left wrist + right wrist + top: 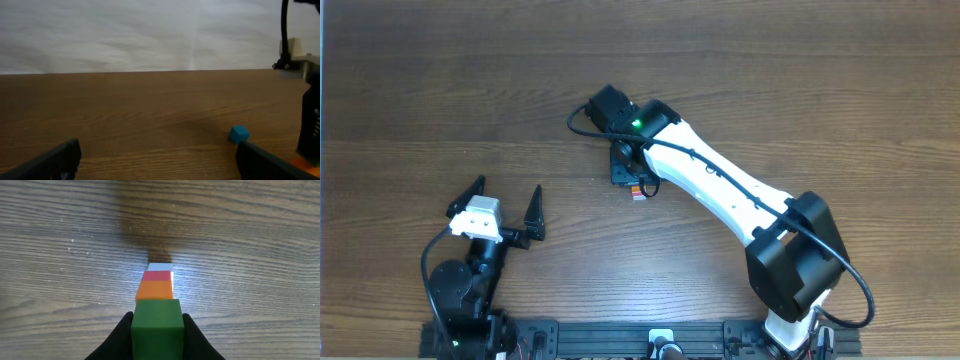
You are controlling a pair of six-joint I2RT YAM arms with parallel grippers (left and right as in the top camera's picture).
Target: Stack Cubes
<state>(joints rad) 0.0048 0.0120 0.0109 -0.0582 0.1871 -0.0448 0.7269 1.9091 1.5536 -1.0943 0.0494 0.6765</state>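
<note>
Black fingers of the right pincer are clamped on the green cube. Just beyond it, the orange cube, the red cube and a pale blue cube follow in one line; I cannot tell if they are stacked or lie flat. The left pincer stands well apart with its fingers spread wide, and the wooden table stretches far on every side of both.
</note>
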